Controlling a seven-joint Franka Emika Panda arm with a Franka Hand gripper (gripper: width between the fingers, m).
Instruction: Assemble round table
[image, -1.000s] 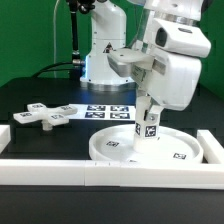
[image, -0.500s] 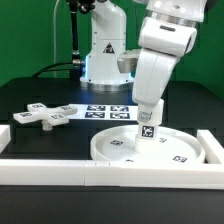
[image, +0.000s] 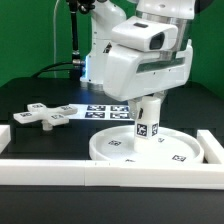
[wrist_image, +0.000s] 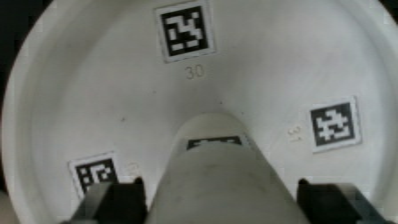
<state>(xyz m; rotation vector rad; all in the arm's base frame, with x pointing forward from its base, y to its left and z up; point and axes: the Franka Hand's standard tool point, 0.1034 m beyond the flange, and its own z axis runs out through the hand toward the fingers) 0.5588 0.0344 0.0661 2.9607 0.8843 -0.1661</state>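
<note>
While you watched this moment, the gripper (image: 149, 104) held its jaws clamped on the leg (image: 148, 124). In the wrist view one of the fingers (wrist_image: 111, 198) pressed each side of it. The leg stood upright at the centre of the disc (image: 113, 152), on the hub. You could judge that the step was fixing the leg into the hub. The next move probably called for keeping the leg vertical while turning it. The cross-shaped foot (image: 42, 115) lay at ten o'clock from the disc, well apart, not yet used.
</note>
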